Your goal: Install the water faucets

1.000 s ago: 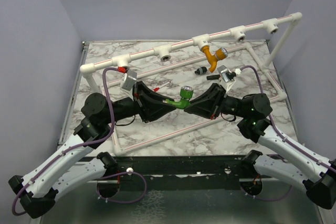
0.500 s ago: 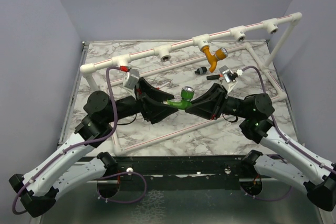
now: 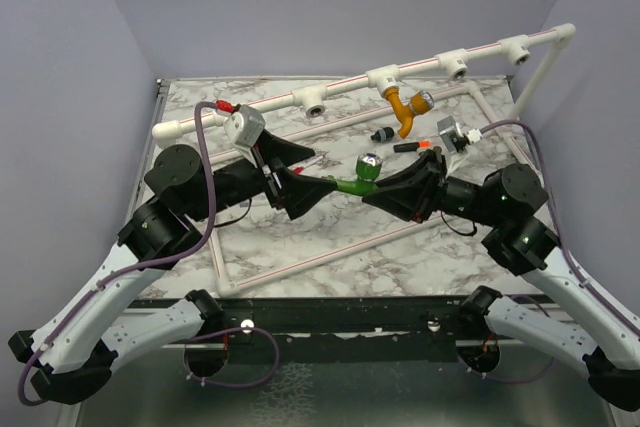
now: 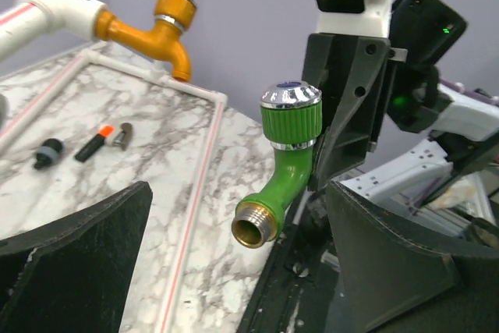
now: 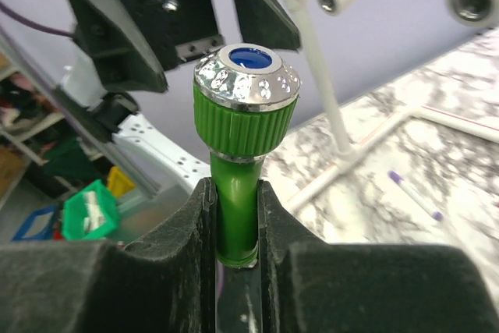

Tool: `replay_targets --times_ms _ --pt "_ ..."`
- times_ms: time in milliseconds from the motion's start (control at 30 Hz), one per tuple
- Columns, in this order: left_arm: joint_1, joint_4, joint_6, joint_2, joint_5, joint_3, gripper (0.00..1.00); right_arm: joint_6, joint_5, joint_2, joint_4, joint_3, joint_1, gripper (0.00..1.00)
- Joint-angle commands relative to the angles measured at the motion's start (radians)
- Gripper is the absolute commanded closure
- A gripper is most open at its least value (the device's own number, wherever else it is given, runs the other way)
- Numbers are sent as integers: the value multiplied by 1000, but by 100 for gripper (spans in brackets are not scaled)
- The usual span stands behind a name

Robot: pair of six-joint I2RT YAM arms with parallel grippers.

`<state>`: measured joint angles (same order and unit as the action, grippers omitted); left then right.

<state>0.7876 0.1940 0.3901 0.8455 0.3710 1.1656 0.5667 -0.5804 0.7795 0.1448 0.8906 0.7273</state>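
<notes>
The green water faucet (image 3: pixel 358 180) hangs above the middle of the table, held by its lower stem in my right gripper (image 3: pixel 384 187), which is shut on it. In the right wrist view its silvery, blue-centred cap (image 5: pixel 245 76) points up between my pads. My left gripper (image 3: pixel 308 180) stands open just left of it, jaws wide on either side of the brass threaded end (image 4: pixel 255 227), touching nothing. The orange water faucet (image 3: pixel 404 108) sits screwed into a T-socket of the white red-striped pipe frame (image 3: pixel 340 90), its spout hanging down (image 4: pixel 156 33).
A small black plug (image 3: pixel 381 134) and a black-and-red marker (image 3: pixel 411 146) lie on the marble inside the frame, below the orange faucet. A purple pen (image 5: pixel 413 193) lies on the table. Open sockets (image 3: pixel 315 109) (image 3: pixel 458 71) face forward along the top pipe.
My left gripper has opened and let go of the green faucet, drawing back a little to the left. The right gripper keeps the faucet and has moved it slightly up and right.
</notes>
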Motion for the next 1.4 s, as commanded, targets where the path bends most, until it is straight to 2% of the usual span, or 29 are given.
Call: replay_targets --times_ms 0,167,367,467,733,933,1133,1367 --pt "-1 206 -155 37 -146 137 6 -212 165 6 -344 105 1 99" --pt "-1 323 -262 103 -260 289 5 -319 340 48 -554 186 1 100" --pt "-2 426 -349 182 -466 426 4 -359 570 135 -734 275 1 99" --pt "-1 446 -384 212 -573 462 4 -360 654 174 -759 309 1 99" --pt "-6 439 -508 330 -903 517 4 -344 743 287 -761 392 1 99" --pt "-57 388 -510 399 -925 561 4 -349 775 356 -760 439 1 100" --pt "-207 390 -440 464 -867 585 6 -355 835 410 -767 477 1 100" --pt "-315 431 -381 513 -812 586 8 -382 919 467 -778 521 1 99"
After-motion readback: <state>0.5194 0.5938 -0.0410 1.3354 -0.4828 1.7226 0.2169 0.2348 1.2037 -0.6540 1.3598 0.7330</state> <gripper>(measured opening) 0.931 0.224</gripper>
